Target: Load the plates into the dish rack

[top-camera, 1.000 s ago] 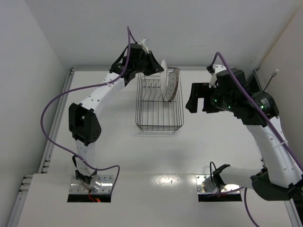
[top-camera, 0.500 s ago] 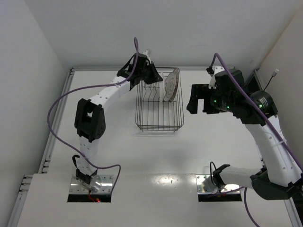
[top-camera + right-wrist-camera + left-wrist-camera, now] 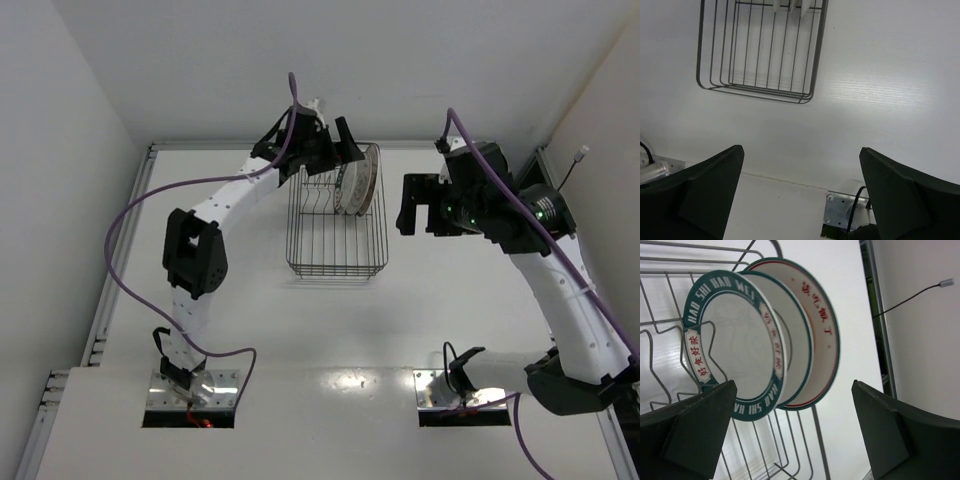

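Note:
Three round white plates (image 3: 358,182) stand on edge, side by side, at the far end of the black wire dish rack (image 3: 335,268). In the left wrist view the nearest plate (image 3: 740,345) has a dark green lettered ring, the one behind it (image 3: 822,325) has a plain green rim, and the third has a red ring. My left gripper (image 3: 343,152) hovers just left of them, open and empty, its fingers (image 3: 695,430) wide apart over the dish rack (image 3: 817,440). To the rack's right my right gripper (image 3: 423,214) hangs open and empty. From its wrist view I see the dish rack (image 3: 757,92) and only the plates' edges (image 3: 800,6).
White walls close the table at the back and both sides. A rail (image 3: 545,170) runs along the right edge, and a wire with a plug (image 3: 580,153) hangs there. Metal mounting plates (image 3: 193,390) (image 3: 455,395) sit at the near edge. Purple cables loop from both arms.
The left gripper lowered the green-ringed plate into the rack beside the other two plates, then opened and let it go. The right arm shifted only slightly.

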